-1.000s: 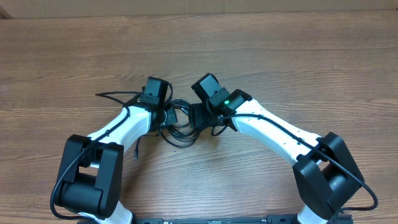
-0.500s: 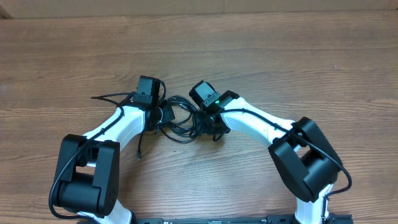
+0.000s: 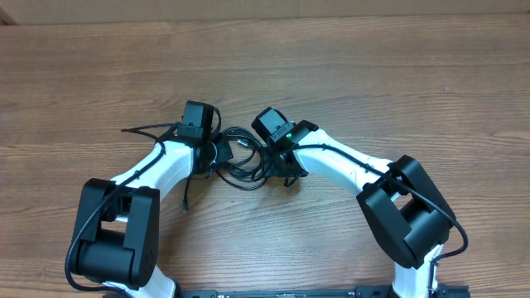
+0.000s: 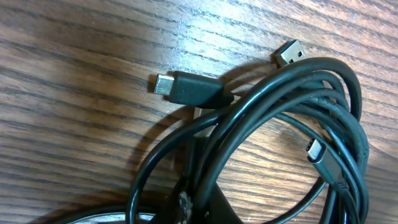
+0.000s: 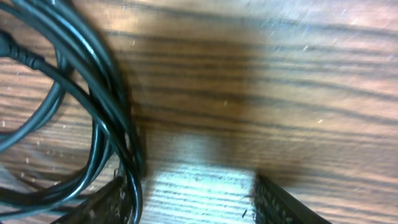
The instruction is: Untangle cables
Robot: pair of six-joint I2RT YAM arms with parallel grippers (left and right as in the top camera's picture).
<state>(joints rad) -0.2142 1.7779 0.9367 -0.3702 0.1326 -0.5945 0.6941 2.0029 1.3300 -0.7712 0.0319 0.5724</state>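
Right in the middle of the table [image 3: 389,91], closer to the near side than the far one, the cables [image 3: 240,159] lie as one black tangle of overlapping loops, wedged between the two grippers. Close up, the left wrist view shows several cords stacked in a ring, with a small oval plug [image 4: 165,85] pointing left on the bare wood, a flat metal plug [image 4: 291,53] sticking out at the top of the ring, and a third plug [image 4: 316,150] lying inside it. The left gripper [image 3: 217,154] sits on the tangle's left side with its jaws clenched together; the strands run straight into its tips and it seems to pinch them. The right gripper [image 5: 193,199] is on the tangle's right side with its jaws spread apart, bare wood between them, and a bundle of cords running just along the inside of one finger [image 5: 106,205]. One loose strand [image 3: 137,130] trails off to the left past the left arm [image 3: 153,170], and another end [image 3: 184,201] lies beside that arm on the near side. The right arm [image 3: 348,165] curves in from the near right. Beyond the tangle, wide bare wood stretches up to the table's far edge [image 3: 265,20], and to both sides.
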